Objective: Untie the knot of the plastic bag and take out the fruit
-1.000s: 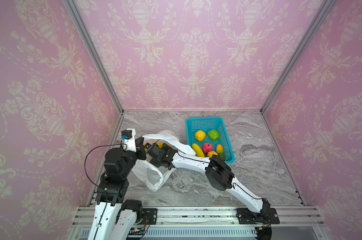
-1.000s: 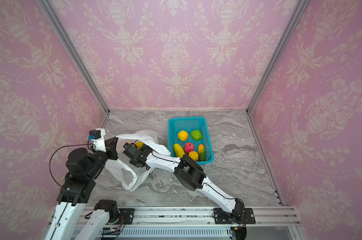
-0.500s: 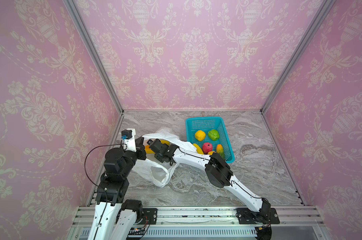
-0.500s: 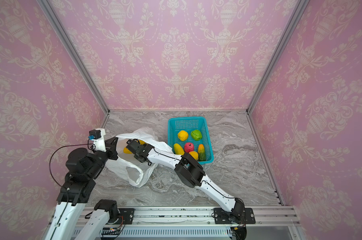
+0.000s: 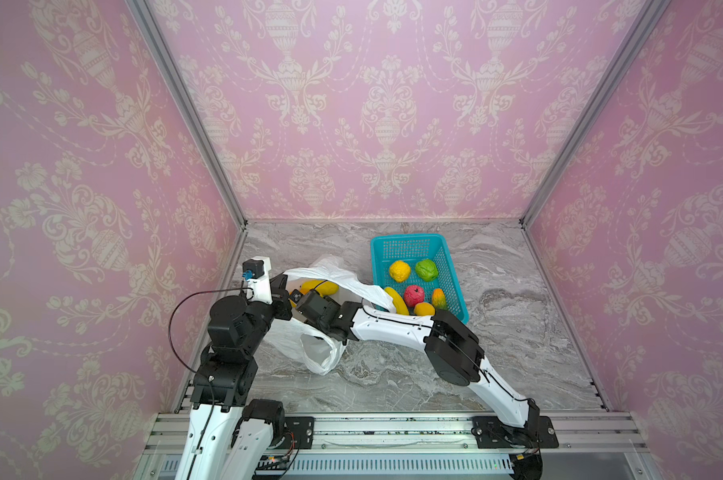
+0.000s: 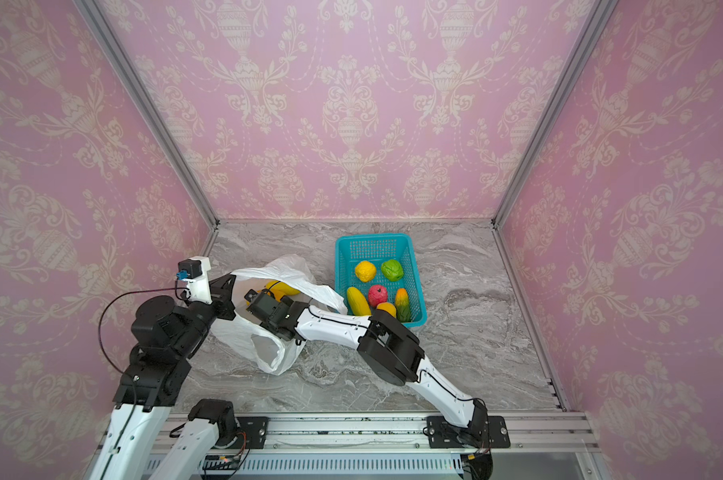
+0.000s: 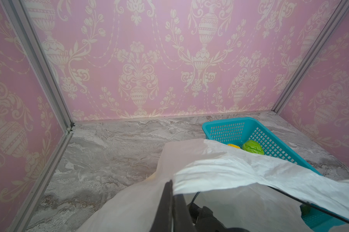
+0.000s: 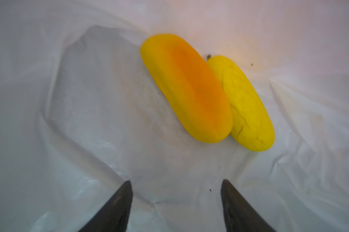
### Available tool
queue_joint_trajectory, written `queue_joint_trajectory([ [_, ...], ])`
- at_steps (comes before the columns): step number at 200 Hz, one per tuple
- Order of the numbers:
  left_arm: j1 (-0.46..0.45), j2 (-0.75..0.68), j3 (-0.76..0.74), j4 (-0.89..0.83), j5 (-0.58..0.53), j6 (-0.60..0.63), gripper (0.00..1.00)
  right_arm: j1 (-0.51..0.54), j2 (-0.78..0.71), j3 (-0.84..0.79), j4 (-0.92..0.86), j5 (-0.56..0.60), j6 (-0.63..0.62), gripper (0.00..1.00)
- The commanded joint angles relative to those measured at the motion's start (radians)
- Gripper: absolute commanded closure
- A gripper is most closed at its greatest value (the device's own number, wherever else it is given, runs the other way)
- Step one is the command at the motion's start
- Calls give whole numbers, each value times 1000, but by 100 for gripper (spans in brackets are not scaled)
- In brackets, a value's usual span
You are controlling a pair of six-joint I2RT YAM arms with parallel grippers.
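- Two fruits lie inside the plastic bag (image 8: 69,100): an orange-yellow oblong fruit (image 8: 186,88) and a plain yellow oblong fruit (image 8: 243,104), side by side and touching along their length, flat on the white plastic.
- Right pincer (image 8: 176,200) is in there with them, its two dark fingers (image 8: 117,209) spread well apart. Only crinkled bag floor lies between them, and it grips nothing.
- Both fruits sit ahead of the fingertips and clear of them, no contact. The orange-yellow one is closer to the line of the gap, and the plain yellow one lies on its far side.
- From above, in both top views, the right arm reaches across the middle. Its pincer is sunk in the bag's open mouth, with yellow showing just beyond it.
- Left pincer (image 7: 170,189) is clamped fully together on the bag's rim, a fold of white plastic nipped between its fingers. That edge is lifted off the table (image 5: 517,332).
- The bag lies left of the teal basket (image 5: 405,240). One flap is draped against the basket's near corner, and a handle loop (image 5: 322,353) sags toward the front.
- Six more are in the basket: a round yellow fruit (image 5: 399,271), a green fruit (image 5: 426,269), a red fruit (image 5: 414,295), a long yellow fruit (image 5: 398,301), a small orange fruit (image 5: 424,309) and an orange-green fruit (image 5: 439,298).
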Motion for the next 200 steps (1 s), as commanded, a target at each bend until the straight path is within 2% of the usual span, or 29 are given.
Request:
queue_joint_trajectory([
  [1, 7, -7, -1, 6, 8, -15, 100, -5, -10, 8, 75, 16, 44, 16],
  [43, 6, -5, 0, 6, 10, -14, 100, -36, 155, 203, 25, 46, 56, 7],
  [74, 6, -5, 0, 6, 11, -15, 100, -51, 297, 390, -40, 5, 67, 9],
  [102, 7, -3, 1, 8, 16, -17, 100, -53, 347, 435, -42, -32, 75, 14],
  [126, 6, -4, 1, 7, 15, -17, 100, -55, 344, 429, -37, -48, 78, 26],
  [159, 6, -5, 0, 8, 15, -16, 100, -55, 303, 369, 3, -67, 69, 53],
  [200, 7, -5, 1, 7, 11, -15, 100, -52, 195, 207, 100, -108, 72, 68],
])
